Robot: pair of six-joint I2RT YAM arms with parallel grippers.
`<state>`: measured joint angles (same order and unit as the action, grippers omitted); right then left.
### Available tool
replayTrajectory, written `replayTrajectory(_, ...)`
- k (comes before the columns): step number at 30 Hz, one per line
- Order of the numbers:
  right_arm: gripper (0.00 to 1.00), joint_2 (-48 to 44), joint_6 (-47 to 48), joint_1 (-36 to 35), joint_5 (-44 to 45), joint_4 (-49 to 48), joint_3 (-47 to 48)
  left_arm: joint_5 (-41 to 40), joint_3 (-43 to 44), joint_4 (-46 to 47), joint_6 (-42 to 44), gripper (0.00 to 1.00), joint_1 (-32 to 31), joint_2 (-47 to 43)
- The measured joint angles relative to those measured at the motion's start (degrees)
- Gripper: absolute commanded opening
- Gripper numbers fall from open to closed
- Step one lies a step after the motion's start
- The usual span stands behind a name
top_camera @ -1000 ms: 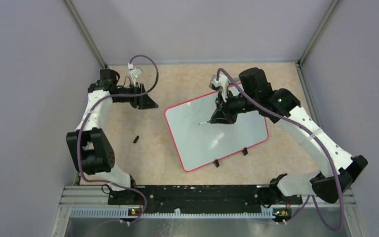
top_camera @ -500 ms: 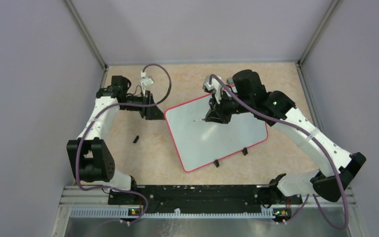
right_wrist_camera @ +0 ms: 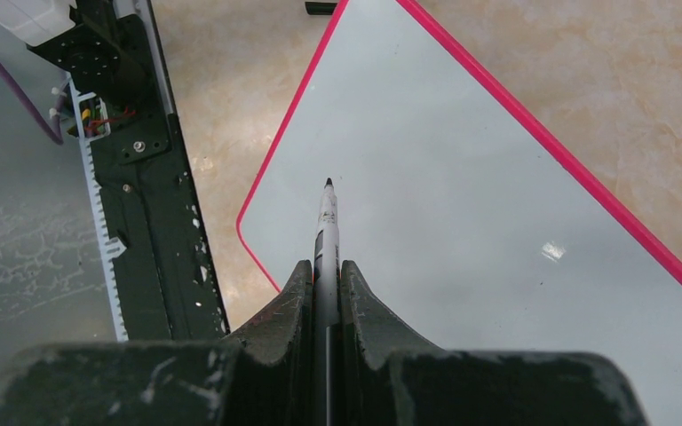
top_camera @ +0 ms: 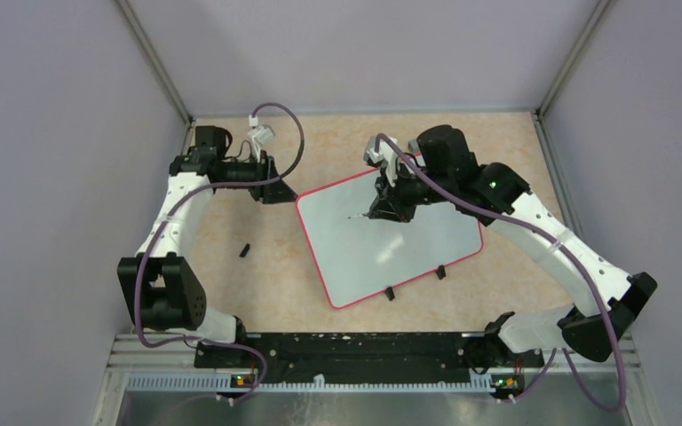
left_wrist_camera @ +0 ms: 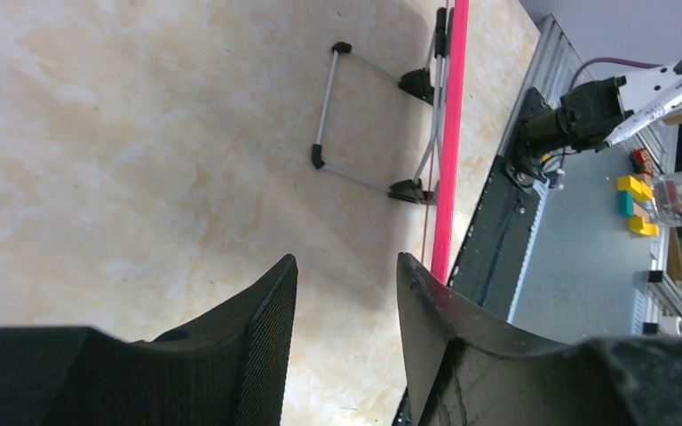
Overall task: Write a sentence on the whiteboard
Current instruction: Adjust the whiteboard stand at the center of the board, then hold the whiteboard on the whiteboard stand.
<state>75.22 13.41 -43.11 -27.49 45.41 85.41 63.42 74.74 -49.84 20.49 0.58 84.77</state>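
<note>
Whiteboard (top_camera: 408, 253), pink-rimmed, on worktop (top_camera: 337, 142). Right end effector (right_wrist_camera: 326, 271) clenched on marker (right_wrist_camera: 327, 213). Left end effector (left_wrist_camera: 344, 297) released, grasping nothing.

This looks like a robotics lab; a left arm (top_camera: 170, 213) and a right arm (top_camera: 551, 235) are bolted on a black rail (top_camera: 346, 348) at the near edge of a beige bench (top_camera: 337, 142); plain grey panels (top_camera: 53, 133) between metal posts (top_camera: 151, 62) close three sides; coloured blocks (left_wrist_camera: 632, 186) lie beyond.
</note>
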Motion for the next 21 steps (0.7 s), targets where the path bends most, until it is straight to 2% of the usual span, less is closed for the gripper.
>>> replayTrajectory(9,0.0,0.0,0.1,0.0,0.0,0.0,0.0,3.8,0.4,6.5,-6.6,0.48,1.6,-1.8)
replayTrajectory(21,0.0,0.0,-0.9,0.0,0.9,-3.9,0.1,7.3,-1.9,7.2,-7.0,0.23,-0.3,-2.8)
